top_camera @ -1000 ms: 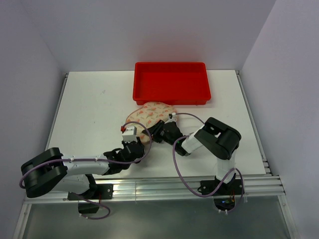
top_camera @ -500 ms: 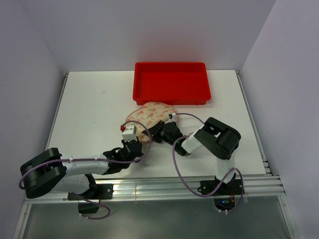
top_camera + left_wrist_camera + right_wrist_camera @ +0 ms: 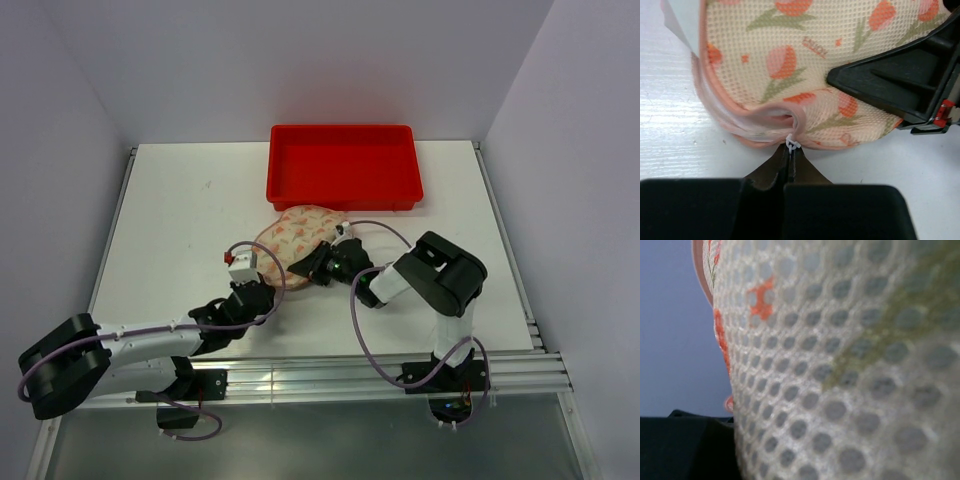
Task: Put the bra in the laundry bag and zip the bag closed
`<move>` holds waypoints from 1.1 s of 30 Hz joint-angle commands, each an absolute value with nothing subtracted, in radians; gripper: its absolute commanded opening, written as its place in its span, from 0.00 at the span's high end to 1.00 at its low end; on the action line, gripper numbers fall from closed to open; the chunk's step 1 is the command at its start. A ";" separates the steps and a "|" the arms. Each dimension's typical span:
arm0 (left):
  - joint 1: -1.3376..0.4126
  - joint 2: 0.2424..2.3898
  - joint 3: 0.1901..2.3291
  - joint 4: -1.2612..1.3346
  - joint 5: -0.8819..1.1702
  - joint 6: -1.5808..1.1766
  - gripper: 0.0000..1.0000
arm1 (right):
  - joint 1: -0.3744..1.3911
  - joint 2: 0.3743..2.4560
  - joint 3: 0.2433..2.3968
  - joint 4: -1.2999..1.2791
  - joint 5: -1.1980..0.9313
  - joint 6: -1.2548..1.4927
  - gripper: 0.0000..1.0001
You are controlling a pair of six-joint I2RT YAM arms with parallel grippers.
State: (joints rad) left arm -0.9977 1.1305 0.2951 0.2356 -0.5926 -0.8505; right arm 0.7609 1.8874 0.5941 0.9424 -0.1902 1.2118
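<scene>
The laundry bag (image 3: 298,228), cream mesh with pink-orange tulips and pink edging, lies on the white table just in front of the red tray. My left gripper (image 3: 268,280) is at the bag's near-left edge. In the left wrist view that gripper (image 3: 791,151) is shut on the small white zip pull (image 3: 791,144) of the bag (image 3: 790,55). My right gripper (image 3: 312,262) is at the bag's near-right side, with one black finger (image 3: 890,85) lying on top of it. Bag mesh (image 3: 840,365) fills the right wrist view. The bra is hidden.
The red plastic tray (image 3: 345,200) stands right behind the bag at the table's back middle. Purple cables loop over both wrists. A metal rail (image 3: 340,370) runs along the near edge, and walls close in on three sides.
My left gripper has shut on the zip pull and the left arm has drawn back to the left. The bag has stayed in about the same place, and the right gripper has barely moved.
</scene>
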 commanded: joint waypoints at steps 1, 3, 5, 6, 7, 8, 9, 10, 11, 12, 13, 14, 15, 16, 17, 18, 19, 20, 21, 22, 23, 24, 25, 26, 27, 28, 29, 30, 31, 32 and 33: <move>-0.950 1.091 0.256 0.203 -0.629 -0.844 1.00 | 0.707 1.861 0.563 0.983 -0.383 1.099 1.00; -0.948 1.088 0.256 0.189 -0.615 -0.851 1.00 | 0.665 1.849 0.540 0.966 -0.431 1.071 1.00; -0.948 1.081 0.256 0.180 -0.604 -0.859 1.00 | 0.640 1.830 0.523 0.944 -0.459 1.039 1.00; -0.948 1.077 0.256 0.169 -0.603 -0.862 1.00 | 0.620 1.825 0.526 0.925 -0.488 1.023 1.00; -0.948 1.072 0.255 0.164 -0.600 -0.868 1.00 | 0.612 1.810 0.528 0.904 -0.494 0.991 1.00; -0.948 1.069 0.259 0.157 -0.601 -0.874 1.00 | 0.608 1.801 0.532 0.856 -0.497 0.971 1.00; -0.948 1.068 0.264 0.132 -0.603 -0.882 1.00 | 0.598 1.781 0.541 0.818 -0.499 0.916 1.00; -0.948 1.069 0.270 0.117 -0.606 -0.897 1.00 | 0.594 1.773 0.558 0.739 -0.497 0.888 1.00; -0.948 1.071 0.275 0.101 -0.604 -0.902 1.00 | 0.592 1.766 0.569 0.701 -0.499 0.862 1.00; -0.948 1.071 0.290 0.075 -0.597 -0.900 1.00 | 0.575 1.760 0.581 0.665 -0.526 0.803 1.00; -0.950 1.071 0.301 0.063 -0.594 -0.893 1.00 | 0.565 1.758 0.595 0.622 -0.541 0.773 1.00; -0.959 1.072 0.322 0.054 -0.586 -0.890 1.00 | 0.552 1.753 0.604 0.567 -0.552 0.752 1.00; -0.974 1.078 0.330 0.051 -0.581 -0.884 1.00 | 0.545 1.746 0.610 0.537 -0.564 0.706 1.00; -1.015 1.086 0.336 0.069 -0.581 -0.876 1.00 | 0.540 1.741 0.636 0.500 -0.563 0.683 1.00; -1.031 1.095 0.345 0.087 -0.571 -0.874 1.00 | 0.540 1.735 0.647 0.430 -0.549 0.664 0.96; -1.058 1.121 0.348 0.136 -0.543 -0.882 1.00 | 0.543 1.721 0.652 0.417 -0.532 0.661 0.78; -1.071 1.138 0.350 0.162 -0.534 -0.894 1.00 | 0.548 1.714 0.647 0.416 -0.528 0.669 0.65; -1.083 1.155 0.356 0.193 -0.520 -0.900 1.00 | 0.549 1.704 0.641 0.413 -0.519 0.681 0.53; -1.094 1.173 0.359 0.224 -0.506 -0.908 1.00 | 0.552 1.685 0.631 0.420 -0.511 0.714 0.31; -1.110 1.211 0.368 0.245 -0.499 -0.922 1.00 | 0.552 1.672 0.599 0.442 -0.499 0.735 0.23; -1.115 1.229 0.386 0.276 -0.494 -0.925 1.00 | 0.554 1.655 0.574 0.457 -0.491 0.755 0.17; -1.117 1.242 0.394 0.290 -0.486 -0.925 1.00 | 0.555 1.620 0.549 0.474 -0.486 0.788 0.08; -1.118 1.264 0.402 0.304 -0.474 -0.927 1.00 | 0.555 1.600 0.522 0.485 -0.479 0.802 0.07; -1.118 1.273 0.416 0.327 -0.466 -0.925 1.00 | 0.555 1.577 0.462 0.511 -0.459 0.817 0.05; -1.118 1.290 0.423 0.336 -0.462 -0.923 1.00 | 0.555 1.536 0.431 0.526 -0.453 0.851 0.03; -1.118 1.299 0.432 0.345 -0.450 -0.916 1.00 | 0.555 1.519 0.370 0.569 -0.453 0.871 0.03; -1.118 1.310 0.449 0.356 -0.445 -0.911 1.00 | 0.555 1.502 0.341 0.593 -0.462 0.890 0.02; -1.118 1.331 0.456 0.376 -0.439 -0.907 1.00 | 0.555 1.482 0.315 0.619 -0.469 0.925 0.02; -1.118 1.344 0.465 0.388 -0.431 -0.904 1.00 | 0.557 1.473 0.266 0.653 -0.477 0.943 0.02; -1.118 1.354 0.478 0.399 -0.414 -0.902 1.00 | 0.558 1.464 0.250 0.702 -0.483 0.959 0.02; -1.118 1.382 0.483 0.419 -0.404 -0.900 1.00 | 0.571 1.466 0.247 0.701 -0.489 0.962 0.02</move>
State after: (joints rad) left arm -1.1145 1.3441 0.4278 0.2958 -0.4397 -0.9077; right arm 0.5625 1.4689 0.3031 0.6559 -0.5003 0.9039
